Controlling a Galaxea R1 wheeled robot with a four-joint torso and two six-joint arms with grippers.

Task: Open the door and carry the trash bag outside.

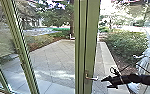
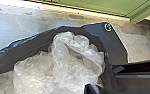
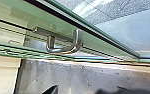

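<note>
Head view: right gripper parted, empty, just beside door handle on green door frame; placed so probably to work handle. Paving lies beyond glass.

Left wrist view: trash bag, dark, clear plastic inside, close against robot's base; likely kept low, leaving right arm free for door. Left gripper over it; cannot tell whether grasping.

Right wrist view: bent metal handle near, nothing around it.

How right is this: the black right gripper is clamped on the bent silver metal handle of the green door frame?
Not clamped: the head view shows the right gripper short of the handle, a gap between them. The handle is on the green door frame.
</note>
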